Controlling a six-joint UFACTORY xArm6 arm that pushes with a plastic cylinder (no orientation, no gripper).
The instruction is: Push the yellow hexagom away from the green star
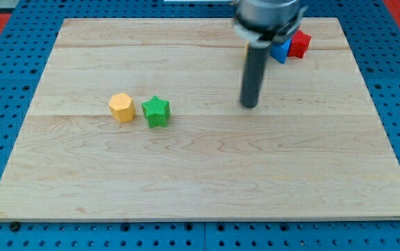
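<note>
No text, label, brand, number or sign can be read anywhere on the table (207,181) or on anything standing on it.

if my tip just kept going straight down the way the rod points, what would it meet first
The rod points down at the wooden board, so my tip meets only bare wood; it looks to be at the surface already. No block is beneath it: the green star and yellow hexagon lie well toward the view's left.
</note>
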